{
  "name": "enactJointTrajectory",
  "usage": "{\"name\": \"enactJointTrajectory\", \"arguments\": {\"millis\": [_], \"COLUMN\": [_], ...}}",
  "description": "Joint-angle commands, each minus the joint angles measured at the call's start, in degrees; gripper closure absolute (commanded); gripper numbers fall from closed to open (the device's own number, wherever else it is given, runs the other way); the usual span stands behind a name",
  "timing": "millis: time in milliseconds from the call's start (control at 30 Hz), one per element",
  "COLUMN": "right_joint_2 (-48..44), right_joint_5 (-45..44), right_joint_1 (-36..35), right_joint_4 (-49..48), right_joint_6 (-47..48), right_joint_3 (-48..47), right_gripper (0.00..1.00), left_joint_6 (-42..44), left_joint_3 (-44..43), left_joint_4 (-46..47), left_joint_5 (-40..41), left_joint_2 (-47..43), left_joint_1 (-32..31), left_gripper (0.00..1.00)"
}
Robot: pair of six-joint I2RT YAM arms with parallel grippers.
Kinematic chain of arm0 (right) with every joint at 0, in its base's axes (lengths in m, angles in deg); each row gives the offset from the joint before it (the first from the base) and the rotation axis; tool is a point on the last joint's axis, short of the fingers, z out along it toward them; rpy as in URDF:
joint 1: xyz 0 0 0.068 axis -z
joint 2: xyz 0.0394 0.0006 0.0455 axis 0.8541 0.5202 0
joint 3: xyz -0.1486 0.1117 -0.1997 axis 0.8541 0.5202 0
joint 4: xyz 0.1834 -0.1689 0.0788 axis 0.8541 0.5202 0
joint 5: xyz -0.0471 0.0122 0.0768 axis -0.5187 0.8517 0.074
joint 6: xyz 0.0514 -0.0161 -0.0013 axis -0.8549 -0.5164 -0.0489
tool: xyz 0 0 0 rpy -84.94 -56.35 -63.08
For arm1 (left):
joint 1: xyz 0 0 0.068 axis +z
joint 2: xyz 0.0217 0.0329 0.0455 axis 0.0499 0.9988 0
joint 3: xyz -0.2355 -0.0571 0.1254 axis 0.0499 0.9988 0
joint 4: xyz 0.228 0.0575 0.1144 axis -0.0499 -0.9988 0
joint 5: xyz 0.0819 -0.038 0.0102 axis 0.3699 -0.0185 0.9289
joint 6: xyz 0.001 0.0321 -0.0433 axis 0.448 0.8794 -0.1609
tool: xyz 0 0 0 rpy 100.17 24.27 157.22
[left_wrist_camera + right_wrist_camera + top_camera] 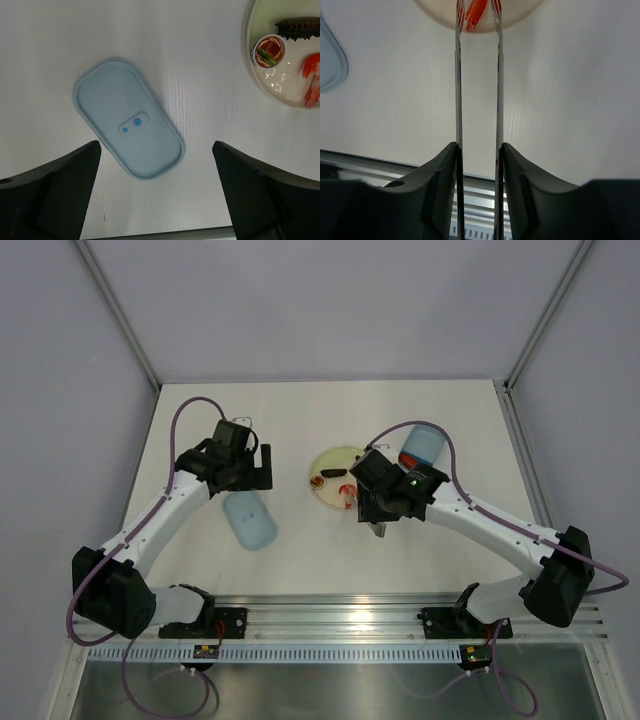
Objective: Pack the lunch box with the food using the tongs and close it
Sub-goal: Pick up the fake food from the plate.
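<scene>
Up close, the right gripper (477, 165) pinches the silver tongs (458, 100) between its black fingers. The tong tips reach the yellow plate (330, 458), one on each side of a red shrimp (474, 12). The left gripper (155, 147) hangs spread wide over the blue lid (127, 117). The lunch box (422, 445) sits just behind the plate. The tabletop (300, 560) is white, with pale grey walls (320, 310) around it.

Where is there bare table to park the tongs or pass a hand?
Widest: the far strip between the back wall and the plate, lunch box and left gripper. Also the near band between the lid and the right arm, down to the rail. Crowded: plate, right gripper with the tongs, and lunch box sit close together.
</scene>
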Motion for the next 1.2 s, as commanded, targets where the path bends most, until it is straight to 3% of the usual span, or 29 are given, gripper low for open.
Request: {"name": "enactJointTrajectory", "arguments": {"millis": [0, 933, 1033, 1167], "right_joint_2": [1.50, 8.44, 8.89, 8.62], "right_joint_5": [-1.16, -2.04, -2.91, -3.97], "right_joint_1": [-0.87, -3.42, -3.77, -3.94], "right_joint_4": [-0.59, -0.68, 0.20, 1.08], "right_joint_6": [-0.88, 0.35, 0.00, -0.26], "right_joint_3": [-1.23, -4.57, -4.66, -5.10], "right_gripper": [0.53, 0.52, 0.55, 0.69], "left_joint_6": [-0.25, -0.17, -0.08, -0.17], "left_joint_3": [-0.76, 0.56, 0.64, 0.64], "left_joint_4": [1.58, 1.93, 1.84, 1.93], "left_joint_5": [1.39, 1.57, 1.83, 1.83], "left_joint_2": [-0.12, -0.65, -0.65, -0.74], "left_joint_1": [-0.30, -0.39, -0.39, -0.39], "left_gripper": [0.01, 0.01, 0.01, 0.01]}}
